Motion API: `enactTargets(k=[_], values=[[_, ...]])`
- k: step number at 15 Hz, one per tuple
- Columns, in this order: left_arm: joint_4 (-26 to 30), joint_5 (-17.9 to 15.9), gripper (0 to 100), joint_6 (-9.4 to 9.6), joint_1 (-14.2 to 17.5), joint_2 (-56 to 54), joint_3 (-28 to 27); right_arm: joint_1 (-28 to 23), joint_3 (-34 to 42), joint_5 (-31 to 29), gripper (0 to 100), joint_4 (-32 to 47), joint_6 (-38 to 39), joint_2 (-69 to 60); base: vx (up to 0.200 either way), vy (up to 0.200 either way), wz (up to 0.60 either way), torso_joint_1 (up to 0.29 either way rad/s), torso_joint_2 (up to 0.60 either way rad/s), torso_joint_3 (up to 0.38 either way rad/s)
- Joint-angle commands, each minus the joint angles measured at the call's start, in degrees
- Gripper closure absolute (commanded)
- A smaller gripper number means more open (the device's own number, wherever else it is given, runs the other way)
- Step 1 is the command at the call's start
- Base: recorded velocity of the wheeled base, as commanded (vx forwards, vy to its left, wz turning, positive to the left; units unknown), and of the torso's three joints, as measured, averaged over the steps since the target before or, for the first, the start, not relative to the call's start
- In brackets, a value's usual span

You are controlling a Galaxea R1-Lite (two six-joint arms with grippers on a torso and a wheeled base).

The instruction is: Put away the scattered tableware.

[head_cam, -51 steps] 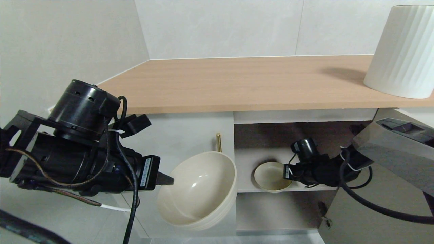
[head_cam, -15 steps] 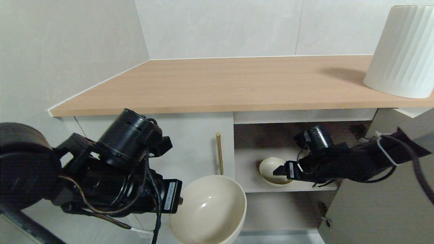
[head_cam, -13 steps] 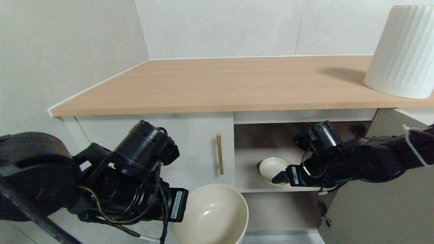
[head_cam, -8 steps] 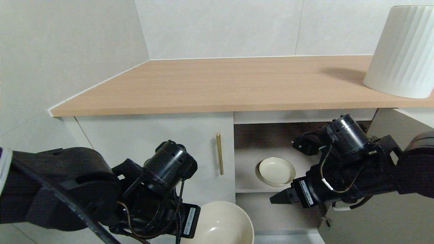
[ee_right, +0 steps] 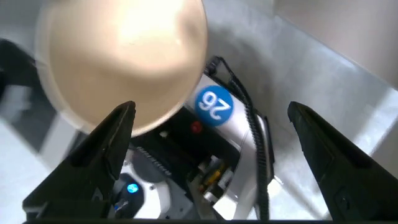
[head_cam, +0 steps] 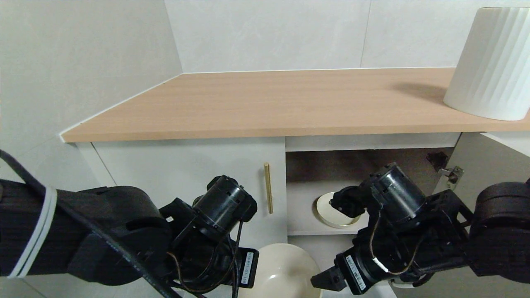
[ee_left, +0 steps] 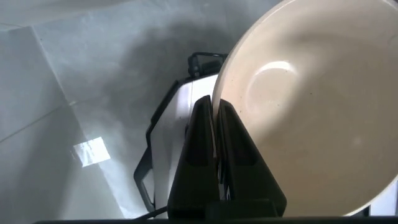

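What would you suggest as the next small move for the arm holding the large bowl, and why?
Probably hold the left end effector still, shut on the rim of the large bowl, so the right one can take the bowl. The bowl hangs below the cabinet shelf, where a small dish sits with bare space beside it; the right end effector is open, lower than the shelf.
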Motion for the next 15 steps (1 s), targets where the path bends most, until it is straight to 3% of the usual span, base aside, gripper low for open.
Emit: enactTargets(k=[1, 6, 12, 13, 15], values=[[-0.1, 0.0, 100, -0.79, -0.1, -0.2, -0.5, 1.1, -0.6, -2.2, 0, -1.2, 1.3, 4.8, 0.0, 0.0, 0.0, 0.0, 0.0, 0.0], [-0.1, 0.1, 100, -1.32, -0.9, -0.3, -0.6, 1.0, -2.5, -3.3, 0, -3.7, 6.3, 7.2, 0.0, 0.0, 0.0, 0.0, 0.0, 0.0], [-0.1, 0.0, 100, -1.32, -0.9, 0.2, -0.4, 0.9, -2.8, -3.3, 0, -3.7, 6.5, 7.1, 0.0, 0.0, 0.0, 0.0, 0.0, 0.0], [-0.1, 0.0, 100, -1.32, -0.9, 0.2, -0.4, 0.9, -2.8, -3.3, 100, -3.7, 6.5, 7.1, 0.0, 0.0, 0.0, 0.0, 0.0, 0.0], [-0.1, 0.0, 100, -1.32, -0.9, 0.2, -0.4, 0.9, -2.8, -3.3, 100, -3.6, 6.5, 7.0, 0.0, 0.0, 0.0, 0.0, 0.0, 0.0]])
